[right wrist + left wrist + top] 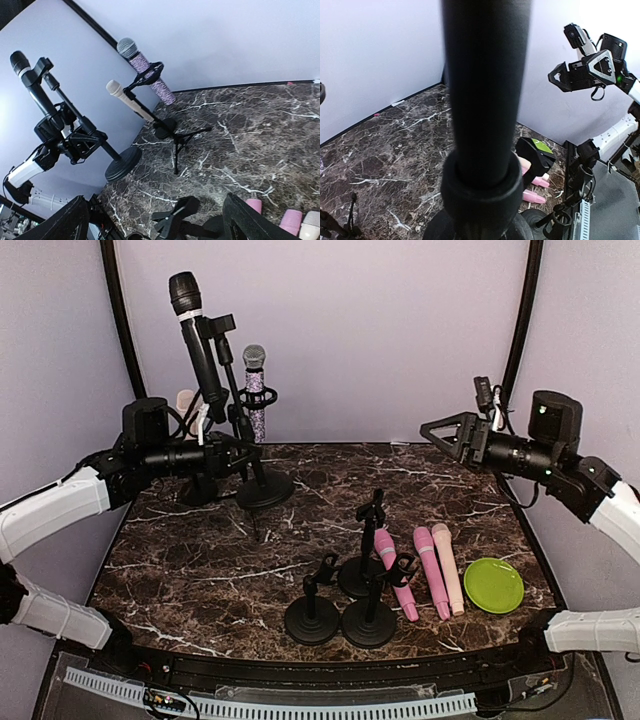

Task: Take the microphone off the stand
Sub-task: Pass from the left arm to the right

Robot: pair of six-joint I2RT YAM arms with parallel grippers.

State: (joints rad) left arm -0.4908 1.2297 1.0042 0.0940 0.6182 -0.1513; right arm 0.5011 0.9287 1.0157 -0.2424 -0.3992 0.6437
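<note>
A black microphone (195, 340) sits tilted in the clip of a tall black stand (240, 430) with a round base (265, 488) at the back left. My left gripper (226, 454) is shut on that stand's pole, below the microphone. In the left wrist view the pole (485, 100) and its collar fill the middle and hide the fingers. The right wrist view shows the microphone (30, 80) at far left. My right gripper (440, 430) hangs open in the air at the right, well away from the stand, and nothing lies between its fingers (245, 220).
A glitter microphone (255, 390) and a beige one (185, 400) stand in their own stands behind the black one. Three empty small stands (345, 595) are at front centre. Beside them lie pink microphones (430, 570) and a green plate (493, 585).
</note>
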